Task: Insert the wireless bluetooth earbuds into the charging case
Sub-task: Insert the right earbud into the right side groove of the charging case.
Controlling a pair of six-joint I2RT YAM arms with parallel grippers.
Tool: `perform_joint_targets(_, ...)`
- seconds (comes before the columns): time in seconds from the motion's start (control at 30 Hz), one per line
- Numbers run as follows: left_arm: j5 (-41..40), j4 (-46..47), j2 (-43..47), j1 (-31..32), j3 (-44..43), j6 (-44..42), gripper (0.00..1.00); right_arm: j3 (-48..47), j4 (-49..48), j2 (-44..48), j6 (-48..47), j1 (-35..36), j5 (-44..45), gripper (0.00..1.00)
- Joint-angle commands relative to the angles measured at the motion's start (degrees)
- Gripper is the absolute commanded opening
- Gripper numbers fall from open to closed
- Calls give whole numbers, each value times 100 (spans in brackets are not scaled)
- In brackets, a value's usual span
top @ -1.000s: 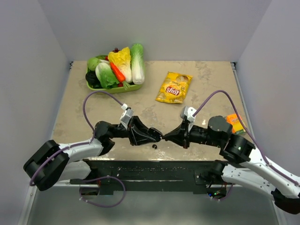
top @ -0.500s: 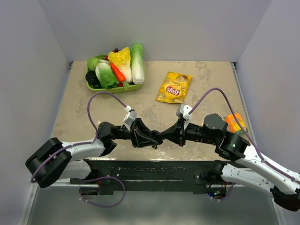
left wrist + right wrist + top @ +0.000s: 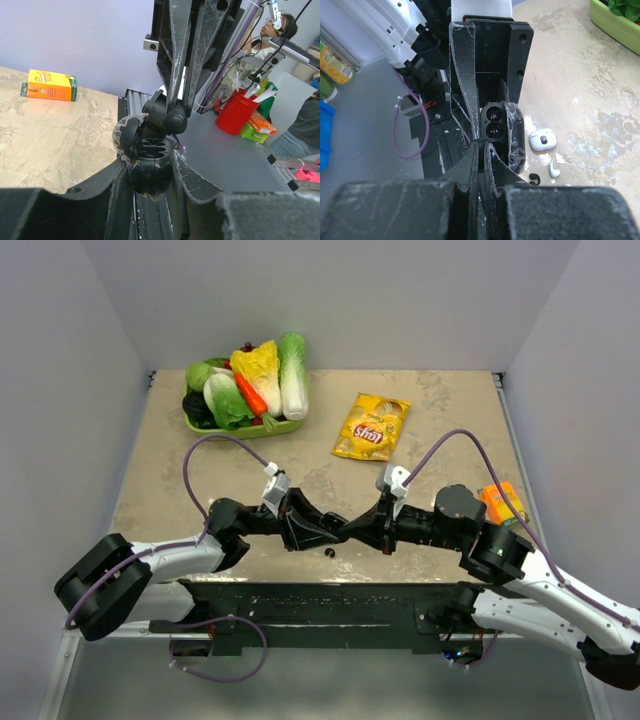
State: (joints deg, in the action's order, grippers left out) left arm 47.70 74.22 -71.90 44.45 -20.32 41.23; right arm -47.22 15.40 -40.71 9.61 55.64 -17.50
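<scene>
My left gripper [image 3: 333, 531] [image 3: 150, 156] is shut on a black charging case [image 3: 150, 170] and holds it with its lid open and two empty wells showing [image 3: 495, 121]. My right gripper [image 3: 356, 531] [image 3: 486, 145] is shut on a small dark rounded earbud [image 3: 175, 119] and holds it right at the case's opening, touching its rim. The two grippers meet tip to tip above the table's near edge. Another dark earbud [image 3: 330, 553] [image 3: 535, 178] lies on the table just below them. A white earbud with a short stem [image 3: 554, 170] lies beside it.
A small white case [image 3: 541, 139] lies on the table near the white earbud. A green tray of toy vegetables [image 3: 290, 426] stands at the back left. A yellow chips bag [image 3: 370, 427] lies at the back middle. An orange box [image 3: 502, 503] [image 3: 48, 85] lies at the right.
My right gripper has moved left and my left gripper slightly right, so their tips now meet. The dark earbud in the right gripper has come to the case's opening.
</scene>
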Motion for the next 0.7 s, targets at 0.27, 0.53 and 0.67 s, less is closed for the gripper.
perform_joint_targets(0.27,-24,3451,88,64,-306,-63,0,64,-142,10,68,70,378,0)
perform_joint_targets(0.53,-33,3451,167,99,-262,-72,0,55,-90,-7,33,96,572,0)
perform_joint_targets(0.67,-68,3451,220,99,-280,-124,0,38,-11,1,24,140,651,0)
